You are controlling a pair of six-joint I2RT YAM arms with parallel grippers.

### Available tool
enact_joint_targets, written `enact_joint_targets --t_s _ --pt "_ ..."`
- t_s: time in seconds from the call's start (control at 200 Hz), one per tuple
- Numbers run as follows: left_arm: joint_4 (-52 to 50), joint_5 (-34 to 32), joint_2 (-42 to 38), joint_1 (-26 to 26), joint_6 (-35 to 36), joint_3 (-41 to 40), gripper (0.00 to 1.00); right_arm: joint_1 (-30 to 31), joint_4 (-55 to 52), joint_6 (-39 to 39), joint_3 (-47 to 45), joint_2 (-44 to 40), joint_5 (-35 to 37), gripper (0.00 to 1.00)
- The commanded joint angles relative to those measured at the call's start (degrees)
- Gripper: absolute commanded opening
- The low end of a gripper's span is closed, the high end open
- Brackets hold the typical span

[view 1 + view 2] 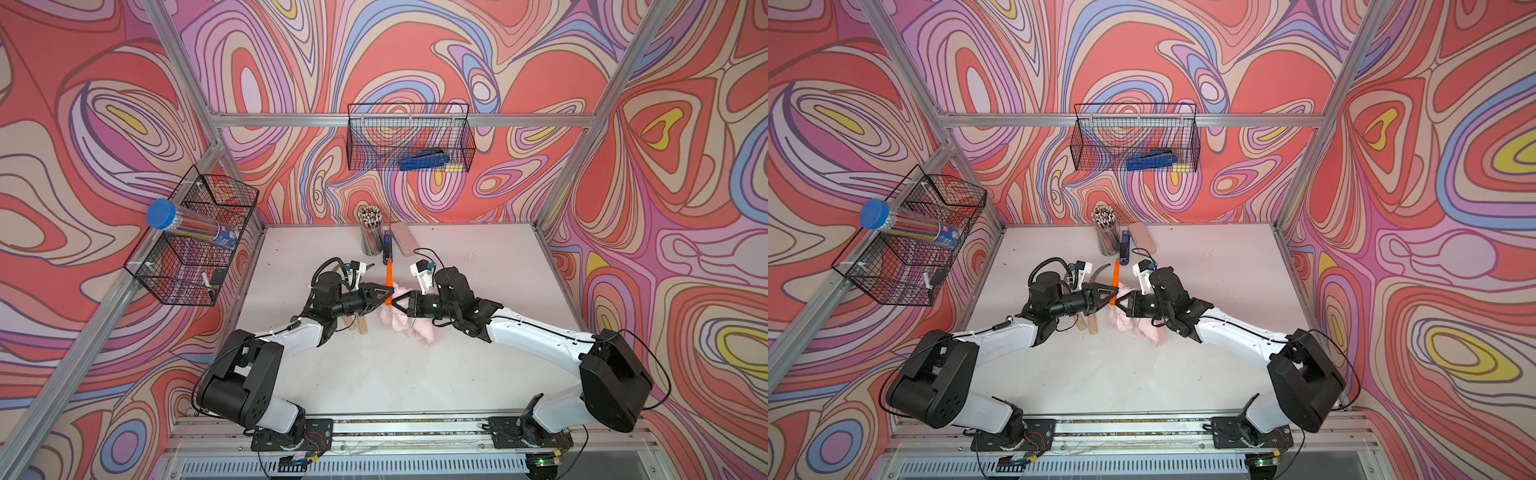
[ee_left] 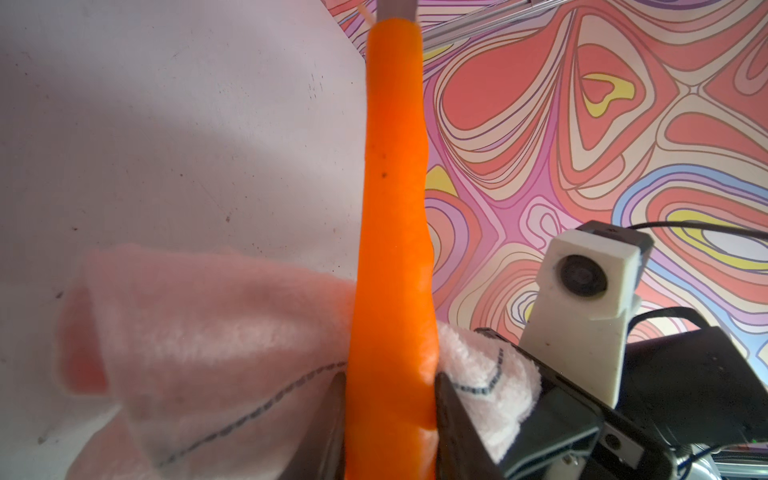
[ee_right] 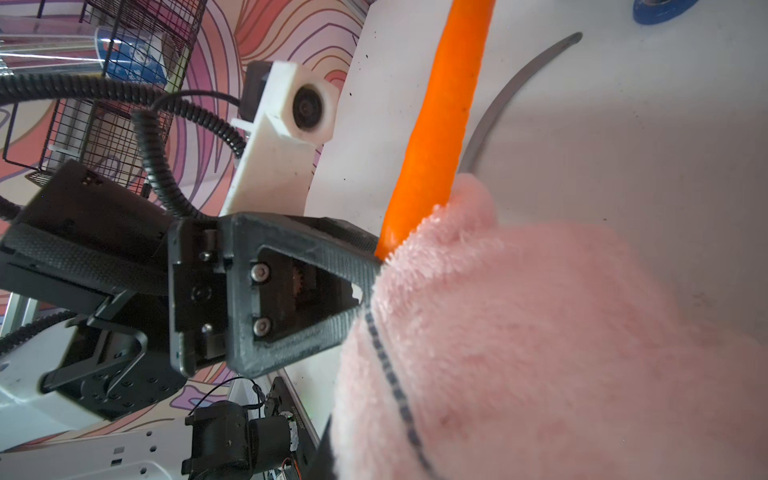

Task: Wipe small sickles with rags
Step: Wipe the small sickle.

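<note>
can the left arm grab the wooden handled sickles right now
Probably not yet: the left gripper is shut on the orange sickle, and the wooden-handled sickles lie tucked under that arm's own wrist; it would have to let go and back off first.

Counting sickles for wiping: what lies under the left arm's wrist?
Two wooden handles poke out from under the left arm, and a curved grey blade shows beyond it. Their middles are covered.
</note>
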Motion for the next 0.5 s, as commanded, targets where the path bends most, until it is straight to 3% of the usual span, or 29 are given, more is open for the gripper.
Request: enact_joint_targets --t_s 0.0,0.496 --pt "3.63 0.37 0.86 -0.28 -0.79 0.57 0.0 0.67 -0.23 -2.97 4.86 1.09 1.76 0.0" --pt "7.07 1.13 0.85 -0.25 -3.43 -0.19 0.0 -6.31 -6.81 -6.05 23.22 16.34 4.06 0.0"
